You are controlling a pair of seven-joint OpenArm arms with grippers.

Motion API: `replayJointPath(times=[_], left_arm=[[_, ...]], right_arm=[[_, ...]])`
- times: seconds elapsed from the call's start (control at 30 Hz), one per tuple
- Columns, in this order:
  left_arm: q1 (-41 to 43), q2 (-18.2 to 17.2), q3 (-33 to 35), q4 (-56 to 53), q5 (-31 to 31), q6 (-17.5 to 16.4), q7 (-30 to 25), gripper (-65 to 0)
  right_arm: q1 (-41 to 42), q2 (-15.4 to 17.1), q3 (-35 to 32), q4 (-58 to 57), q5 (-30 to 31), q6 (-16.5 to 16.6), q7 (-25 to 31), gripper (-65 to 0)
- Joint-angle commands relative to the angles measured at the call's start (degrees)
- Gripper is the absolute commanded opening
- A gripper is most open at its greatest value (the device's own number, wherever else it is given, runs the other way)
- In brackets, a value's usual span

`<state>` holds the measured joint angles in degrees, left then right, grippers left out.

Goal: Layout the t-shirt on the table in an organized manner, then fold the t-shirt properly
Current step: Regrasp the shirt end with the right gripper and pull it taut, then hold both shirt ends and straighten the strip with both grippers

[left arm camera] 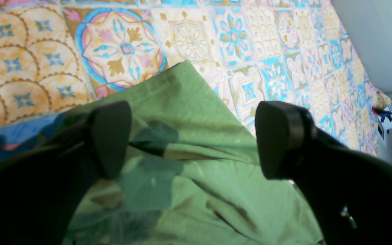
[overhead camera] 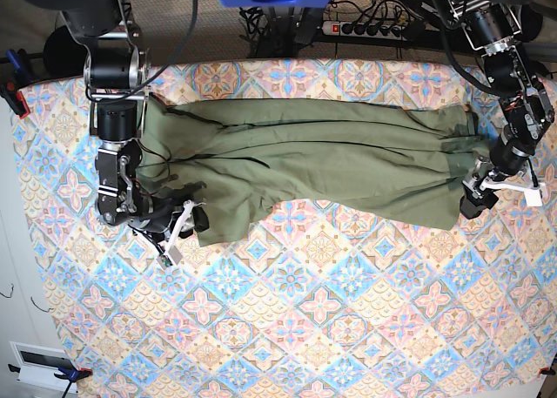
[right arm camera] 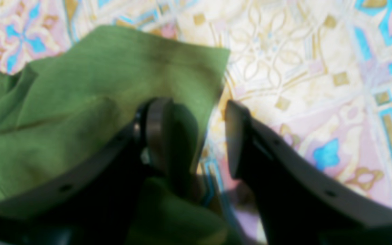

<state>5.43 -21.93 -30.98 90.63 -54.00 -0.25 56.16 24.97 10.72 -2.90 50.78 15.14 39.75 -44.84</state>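
Note:
The olive-green t-shirt point(overhead camera: 305, 154) lies stretched sideways across the far half of the patterned table point(overhead camera: 305, 328), wrinkled along its length. My left gripper point(overhead camera: 477, 196) is at the shirt's right end. In its wrist view its jaws stand wide open point(left arm camera: 194, 139) over a pointed corner of the t-shirt point(left arm camera: 189, 112). My right gripper point(overhead camera: 185, 225) is at the shirt's near-left corner. Its fingers are apart point(right arm camera: 197, 139), straddling the t-shirt point(right arm camera: 80, 85) edge; one finger point(right arm camera: 158, 132) rests on the cloth, the other over bare table point(right arm camera: 301, 68).
A power strip point(overhead camera: 370, 28) and cables lie beyond the table's far edge. A black clamp point(overhead camera: 13, 84) grips the left edge. A white box point(overhead camera: 39, 363) sits at the near-left corner. The table's edge point(left arm camera: 379, 98) is close to my left gripper.

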Motion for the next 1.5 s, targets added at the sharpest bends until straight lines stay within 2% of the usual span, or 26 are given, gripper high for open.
replayJointPath(times=[0.0, 0.1, 0.17, 0.2, 0.33, 0.4, 0.57, 0.7, 0.77, 0.87, 0.97, 1.07, 1.2, 1.3, 1.37, 1.47], left_arm=[[-0.73, -1.14, -0.36, 0.84, -0.82, -0.41, -0.91, -8.4], [-0.73, -1.14, -0.36, 0.84, -0.82, -0.41, -0.91, -8.4], [-0.73, -1.14, -0.36, 0.84, -0.82, -0.41, -0.91, -8.4], [-0.73, -1.14, -0.36, 0.84, -0.82, -0.41, -0.91, -8.4], [-0.73, -1.14, -0.36, 0.84, -0.82, -0.41, -0.91, -8.4], [-0.73, -1.14, -0.36, 0.84, -0.82, -0.41, -0.91, -8.4], [-0.11, -1.14, -0.45, 0.84, -0.64, -0.41, -1.0, -8.4], [0.33, -1.14, -0.45, 0.84, -0.64, -0.41, -1.0, -8.4], [0.41, -1.06, -0.36, 0.84, -0.64, -0.41, -1.0, -8.4], [1.03, -1.06, -0.45, 0.84, -0.64, -0.41, -1.0, -9.7], [1.65, -1.41, -0.62, 0.84, -0.64, -0.41, -1.0, -14.7], [1.73, -1.5, -0.62, 0.84, -0.55, -0.41, -1.0, -23.2], [2.88, -1.5, -0.71, 0.84, -0.55, -0.41, -1.0, -34.2], [2.96, -2.11, -0.8, 0.84, -0.46, -0.41, -1.0, -40.4], [2.96, -3.08, -0.8, 0.84, -0.46, -0.41, -1.0, -44.2], [2.96, -4.4, -0.8, 0.84, -0.46, -0.41, -1.0, -50.6]], right_arm=[[1.27, -0.57, 0.04, 0.86, 0.29, 0.25, -0.04, -41.3], [1.18, -0.92, 0.04, 0.86, 0.29, 0.25, -0.04, -41.5], [1.18, -1.01, 0.04, 0.78, 0.29, 0.25, -0.48, -43.9], [1.18, -1.01, 0.04, 0.78, 0.29, 0.25, -0.83, -46.6], [1.18, -1.89, 0.21, 3.15, 0.47, 0.25, -1.36, -64.3], [0.22, -1.89, 0.39, 7.9, 2.4, 0.25, -2.85, -64.6], [-7.87, -1.8, 2.94, 27.5, 13.39, 0.25, -13.84, -64.0], [-14.55, -1.71, 5.49, 43.5, 17.26, 0.25, -20.96, -64.0], [-18.6, -1.36, 6.37, 50.62, 18.4, 0.25, -22.9, -64.0], [-25.46, 0.93, 7.16, 57.22, 19.55, 0.25, -23.16, -63.9], [-31.35, 1.28, 9.45, 60.56, 20.78, 0.25, -23.42, -63.9], [-36.36, 1.63, 12.61, 61.61, 24.29, 0.25, -23.69, -63.9], [-41.46, 4.88, 14.37, 61.61, 28.6, 0.25, -23.69, -63.9], [-43.56, 6.91, 13.4, 61.61, 28.6, 0.25, -24.48, -63.9], [-43.56, 7.26, 12.26, 61.44, 28.51, 0.25, -26.76, -63.8], [-43.65, 7.26, 12.43, 61.08, 27.02, 0.25, -27.12, -63.2]])
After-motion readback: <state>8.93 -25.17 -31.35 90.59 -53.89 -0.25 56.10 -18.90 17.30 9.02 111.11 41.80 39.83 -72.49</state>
